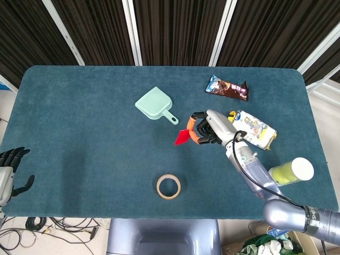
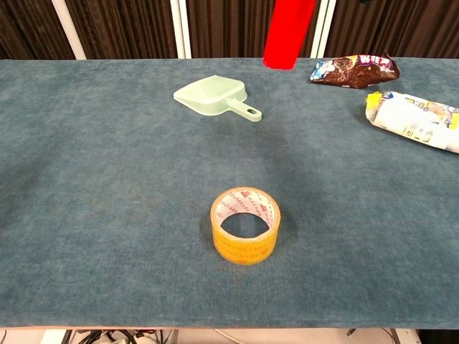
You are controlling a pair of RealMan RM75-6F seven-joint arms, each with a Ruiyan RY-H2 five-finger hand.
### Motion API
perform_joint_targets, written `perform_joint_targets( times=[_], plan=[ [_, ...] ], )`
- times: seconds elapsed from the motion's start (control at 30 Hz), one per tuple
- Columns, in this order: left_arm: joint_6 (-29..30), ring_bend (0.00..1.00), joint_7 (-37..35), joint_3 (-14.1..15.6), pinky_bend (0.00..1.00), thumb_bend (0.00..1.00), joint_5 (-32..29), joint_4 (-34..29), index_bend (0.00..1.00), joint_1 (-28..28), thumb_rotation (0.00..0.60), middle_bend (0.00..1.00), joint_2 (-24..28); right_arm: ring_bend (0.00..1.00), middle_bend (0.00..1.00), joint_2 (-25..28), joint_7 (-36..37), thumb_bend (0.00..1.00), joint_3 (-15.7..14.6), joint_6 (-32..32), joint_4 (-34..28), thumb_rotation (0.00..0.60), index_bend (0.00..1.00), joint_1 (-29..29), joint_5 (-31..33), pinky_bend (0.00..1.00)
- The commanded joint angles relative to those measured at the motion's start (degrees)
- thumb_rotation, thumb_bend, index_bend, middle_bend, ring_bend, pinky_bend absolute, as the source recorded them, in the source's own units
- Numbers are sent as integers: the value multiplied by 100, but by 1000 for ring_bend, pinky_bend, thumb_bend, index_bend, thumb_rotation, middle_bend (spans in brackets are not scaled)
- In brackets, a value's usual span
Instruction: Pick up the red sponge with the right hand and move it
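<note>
The red sponge hangs in the air over the middle of the table, right of the dustpan handle, pinched by my right hand. In the chest view the sponge dangles from the top edge as a flat red slab, and the hand holding it is cut off above the frame. My left hand rests off the table's near left corner, fingers spread, holding nothing.
A mint dustpan lies at centre. A roll of tape sits near the front edge. A brown snack packet and a white-yellow bag lie to the right. A tube of tennis balls stands at the far right.
</note>
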Motion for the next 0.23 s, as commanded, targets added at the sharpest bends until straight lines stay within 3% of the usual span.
perform_joint_targets(
  times=[0.03,0.23],
  plan=[
    [-8,82,17,-7,115,346,-22,-5,165,-3,600,121,-2,1000,956,193,559,405,229,-430,-153,600,626,-12,-21,1000],
    [-1,82,9,-12,115,346,-40,-28,165,4,600,120,6,1000,956,114,872,405,181,-455,-373,600,626,-28,-502,1000]
  ],
)
